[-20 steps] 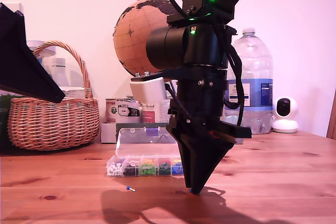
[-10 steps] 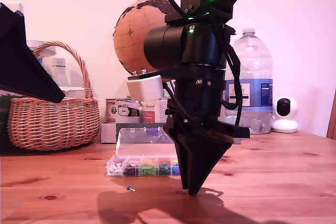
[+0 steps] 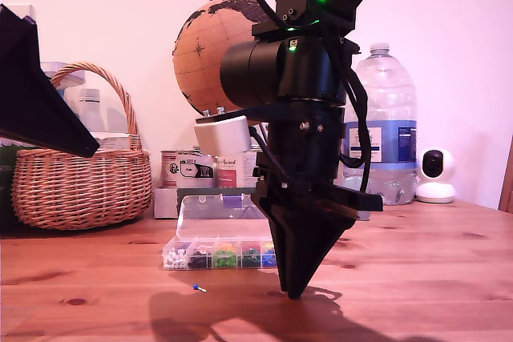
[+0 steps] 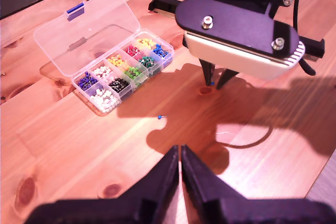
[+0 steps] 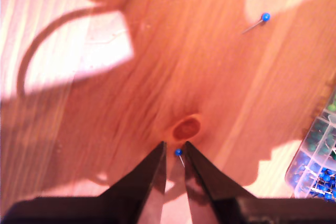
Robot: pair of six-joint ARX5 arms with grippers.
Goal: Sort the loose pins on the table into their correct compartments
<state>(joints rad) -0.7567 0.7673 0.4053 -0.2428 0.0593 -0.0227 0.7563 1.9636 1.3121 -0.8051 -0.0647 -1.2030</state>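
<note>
My second gripper point(image 5: 175, 153) pinching blue pin point(image 5: 178, 152) above table point(image 3: 417, 278) (knot point(image 5: 185, 128) at 12 o'clock); my first gripper point(image 4: 180, 157) closed, empty.

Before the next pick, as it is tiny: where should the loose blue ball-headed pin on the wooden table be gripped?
Probably at its round head, from straight above, jaws across the shaft: the blue ball-headed pin lies flat on the pine table, so only the head stands proud.

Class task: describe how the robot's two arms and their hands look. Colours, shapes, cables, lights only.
Both are matte black. My second hand tapers to a wedge point, below a black cylinder, a white block, looping black cables and green lights. My first hand ends in two slim pointed black fingers.
</note>
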